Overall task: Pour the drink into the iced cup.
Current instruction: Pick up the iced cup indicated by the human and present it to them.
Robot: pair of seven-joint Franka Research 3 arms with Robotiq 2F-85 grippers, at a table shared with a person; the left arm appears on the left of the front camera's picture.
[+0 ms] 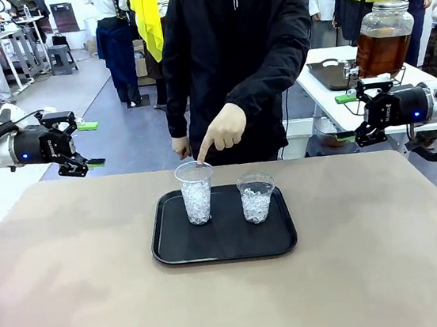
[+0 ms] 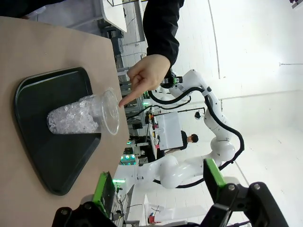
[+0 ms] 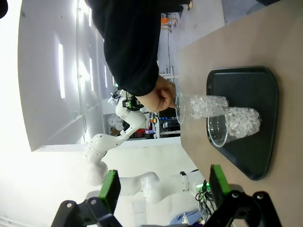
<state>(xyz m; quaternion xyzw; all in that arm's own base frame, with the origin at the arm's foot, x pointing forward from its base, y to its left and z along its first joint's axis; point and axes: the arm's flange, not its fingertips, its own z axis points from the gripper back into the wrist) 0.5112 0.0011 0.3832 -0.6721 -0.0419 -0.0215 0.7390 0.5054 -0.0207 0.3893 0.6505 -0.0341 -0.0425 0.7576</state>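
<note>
Tan table bears a black tray with two iced cups. Left gripper and right gripper gape empty. Drink sits at two o'clock, seemingly on a white side table.

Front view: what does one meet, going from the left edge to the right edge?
left gripper → taller iced cup → shorter iced cup → right gripper
</note>
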